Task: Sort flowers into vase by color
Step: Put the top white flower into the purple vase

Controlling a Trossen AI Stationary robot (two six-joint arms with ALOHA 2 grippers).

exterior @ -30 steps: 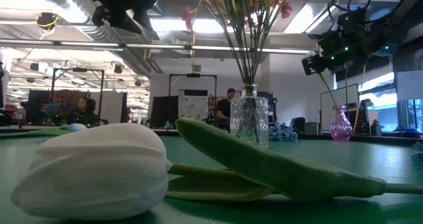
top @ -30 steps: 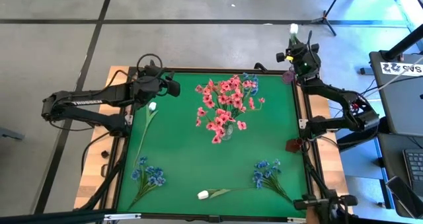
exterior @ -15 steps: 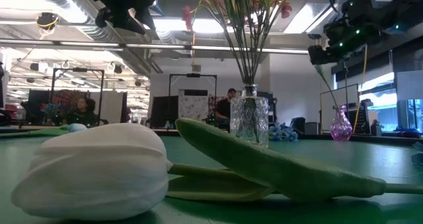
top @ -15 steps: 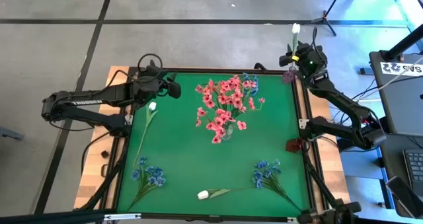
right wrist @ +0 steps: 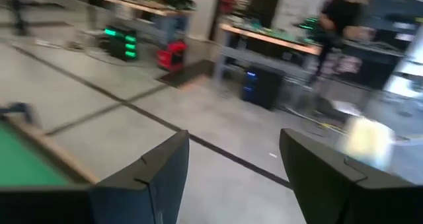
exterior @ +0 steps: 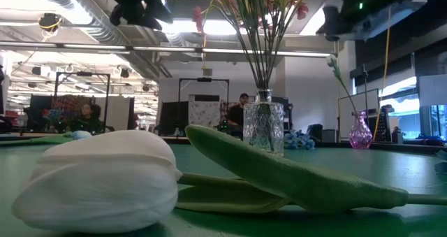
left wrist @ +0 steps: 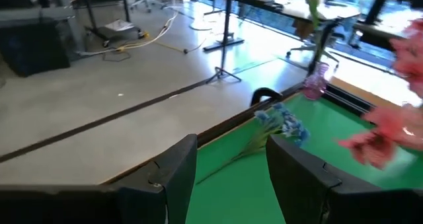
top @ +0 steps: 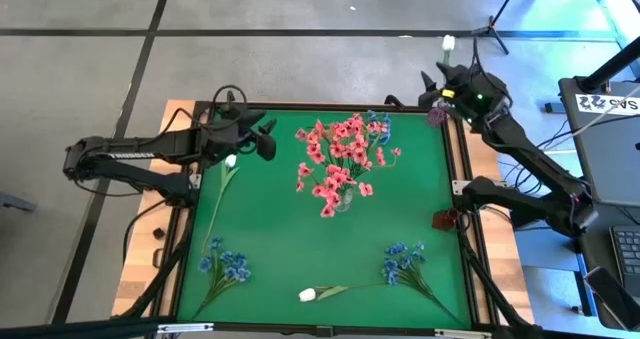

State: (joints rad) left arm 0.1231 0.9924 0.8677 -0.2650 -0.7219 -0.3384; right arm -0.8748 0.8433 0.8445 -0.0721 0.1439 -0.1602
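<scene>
So the clear vase (top: 343, 199) in the middle of the mat (top: 280, 249) is already stuffed with pink sprigs (top: 337, 157), with a blue (top: 379, 127) bunch lying on the mat behind it, so pink looks basically done. Off at the far right corner from it there's a small pink vase (top: 436, 116) with one white tulip (top: 446, 44) standing in it. The right gripper (top: 447, 77) is just beside that bloom, fingers spread and empty, so I'd guess that flower is placed. Also still lying on the mat: a white tulip (top: 230, 162) to the left of the clear vase, with the left gripper (top: 268, 144) over it, fingers wide and empty, two blue bunches (top: 224, 267) (top: 402, 263) toward the near edge, and another white tulip (top: 309, 294) between them. Roughly half left, I reckon.
</scene>
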